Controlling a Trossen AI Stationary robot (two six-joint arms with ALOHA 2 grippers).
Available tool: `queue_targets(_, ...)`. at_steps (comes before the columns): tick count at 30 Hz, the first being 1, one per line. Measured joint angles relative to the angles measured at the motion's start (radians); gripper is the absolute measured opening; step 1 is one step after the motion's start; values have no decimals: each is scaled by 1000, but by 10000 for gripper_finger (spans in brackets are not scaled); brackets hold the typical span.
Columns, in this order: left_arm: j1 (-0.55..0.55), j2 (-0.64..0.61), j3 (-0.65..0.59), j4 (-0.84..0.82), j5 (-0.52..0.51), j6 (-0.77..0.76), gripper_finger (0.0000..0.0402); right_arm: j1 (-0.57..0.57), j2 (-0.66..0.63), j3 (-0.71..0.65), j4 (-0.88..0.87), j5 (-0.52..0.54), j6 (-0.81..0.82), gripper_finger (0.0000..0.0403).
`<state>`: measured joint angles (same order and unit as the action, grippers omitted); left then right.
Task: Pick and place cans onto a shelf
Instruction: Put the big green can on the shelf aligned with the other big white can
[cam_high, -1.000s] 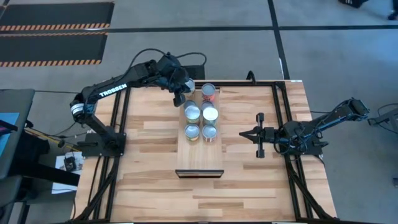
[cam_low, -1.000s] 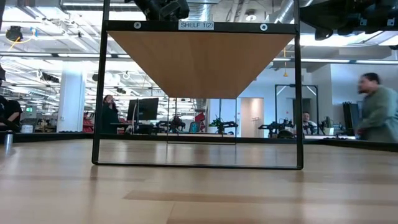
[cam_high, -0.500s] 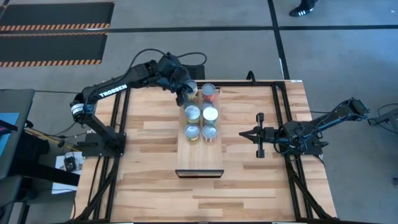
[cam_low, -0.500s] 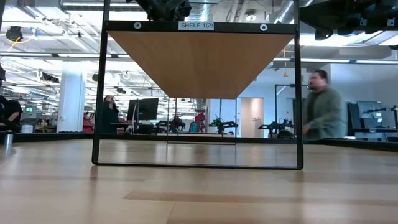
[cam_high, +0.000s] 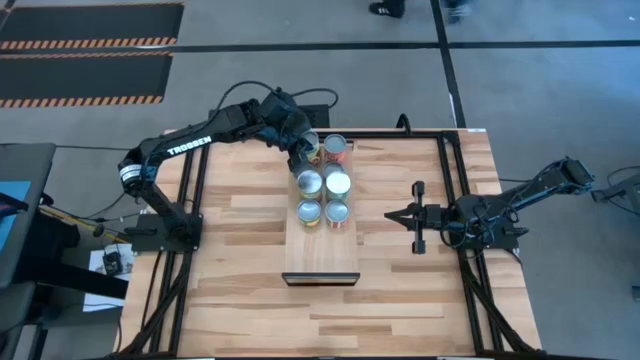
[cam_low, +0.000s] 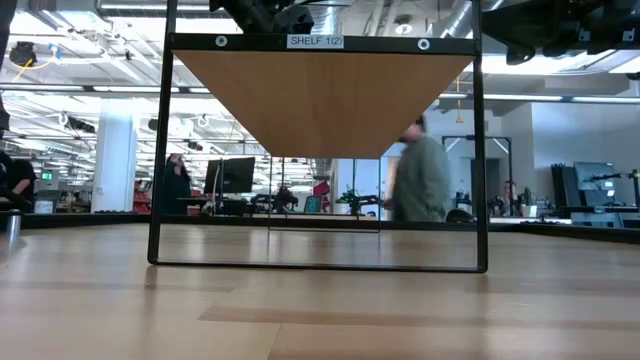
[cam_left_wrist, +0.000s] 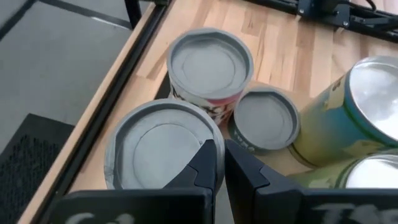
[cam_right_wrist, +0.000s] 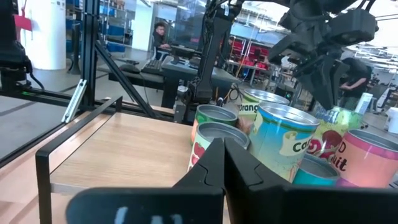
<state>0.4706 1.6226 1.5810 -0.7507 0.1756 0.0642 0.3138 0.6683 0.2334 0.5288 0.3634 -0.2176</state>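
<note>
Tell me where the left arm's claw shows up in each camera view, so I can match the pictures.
High view: left claw over the far end of the shelf, beside the cans.
Low view: a dark shape at the top edge, above the shelf.
Left wrist view: its own fingers at bottom centre, over a grey-lidded can.
Right wrist view: upper right, above the cans.
Shared landmark: the shelf.

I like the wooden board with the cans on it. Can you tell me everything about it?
The shelf is a long light-wood plank with a dark front edge, raised above the tabletop on a black frame between the two arms. Cans stand in two rows on its far half, and its near half is bare. The left gripper hovers at its far end.
</note>
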Motion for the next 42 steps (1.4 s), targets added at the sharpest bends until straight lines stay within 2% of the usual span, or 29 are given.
queue_targets(42, -22, 0, 0, -21, -60, 29, 16, 0, 0, 0, 0, 0, -1, 15)
